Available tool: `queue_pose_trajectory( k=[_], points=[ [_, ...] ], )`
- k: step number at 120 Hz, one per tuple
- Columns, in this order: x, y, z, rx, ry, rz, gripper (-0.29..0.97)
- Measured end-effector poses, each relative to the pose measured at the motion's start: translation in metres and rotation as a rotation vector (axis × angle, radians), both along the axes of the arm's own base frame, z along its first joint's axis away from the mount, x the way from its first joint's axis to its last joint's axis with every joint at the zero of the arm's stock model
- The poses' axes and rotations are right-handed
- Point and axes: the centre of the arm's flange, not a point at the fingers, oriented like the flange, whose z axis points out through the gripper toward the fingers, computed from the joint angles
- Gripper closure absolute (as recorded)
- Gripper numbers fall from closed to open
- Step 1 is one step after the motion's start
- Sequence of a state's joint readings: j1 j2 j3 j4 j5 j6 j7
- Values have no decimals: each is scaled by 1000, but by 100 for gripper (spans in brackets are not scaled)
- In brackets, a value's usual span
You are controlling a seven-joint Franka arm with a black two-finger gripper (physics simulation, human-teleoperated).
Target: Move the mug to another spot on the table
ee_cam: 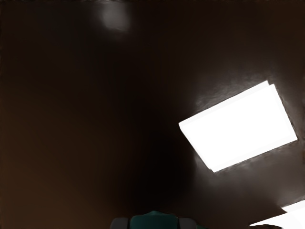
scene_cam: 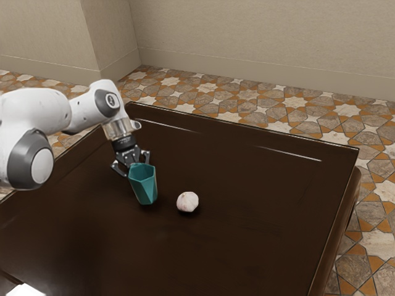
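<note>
My claw (scene_cam: 132, 165) is clenched on the mug (scene_cam: 144, 185), one finger on each side of its upper part. In the wrist view the teal rim (ee_cam: 155, 222) sits squeezed between my two finger pads, right under my hand.

The mug is on the near-left part of the dark worktop (scene_cam: 259, 203). It hangs straight below my claw, its long axis running from the claw down toward the worktop and leaning a little. Its foot is at the surface or just above it; I cannot tell which.

What the coming move turns on is the small pale lump (scene_cam: 187, 201), which lies just beside the mug toward the exterior view's right, apart from it but near. If I carry the mug that way at this height, I judge that its foot could knock the lump. So I would raise it first, or head for the bare stretch of worktop farther back or farther toward the exterior view's right, past the lump.

Below my hand the wrist view shows bare worktop (ee_cam: 71, 119) with a bright reflection of a light (ee_cam: 238, 125), so there is room to set down.

The grasp looks done; the carry and the set-down are yet to do.
</note>
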State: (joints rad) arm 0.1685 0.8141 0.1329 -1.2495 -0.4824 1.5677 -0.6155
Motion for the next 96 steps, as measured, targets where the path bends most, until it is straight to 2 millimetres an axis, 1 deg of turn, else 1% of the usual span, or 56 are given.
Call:
queue_pose_trajectory(
  k=[6, 19, 30, 40, 46, 52, 56, 66, 72, 76, 80, 84, 96],
  points=[
    [1, 0, -1, 0, 0, 0, 66],
    [2, -3, -1, -4, -2, 1, 42],
    [2, 0, 1, 0, -4, 8, 27],
    [-1, 8, 2, 9, -1, 17, 18],
    [-3, 15, 4, 22, 2, 25, 15],
    [-4, 20, 13, 39, -7, 24, 12],
    [-4, 22, 26, 58, -21, 17, 10],
    [-9, 27, 70, 115, -58, -2, 7],
    [-19, 29, 93, 139, -73, -6, 5],
    [-28, 28, 110, 160, -87, -8, 4],
    [-36, 27, 135, 190, -116, -16, 4],
    [-43, 21, 163, 232, -152, -38, 3],
    [-62, -15, 255, 362, -289, -167, 2]
  ],
)
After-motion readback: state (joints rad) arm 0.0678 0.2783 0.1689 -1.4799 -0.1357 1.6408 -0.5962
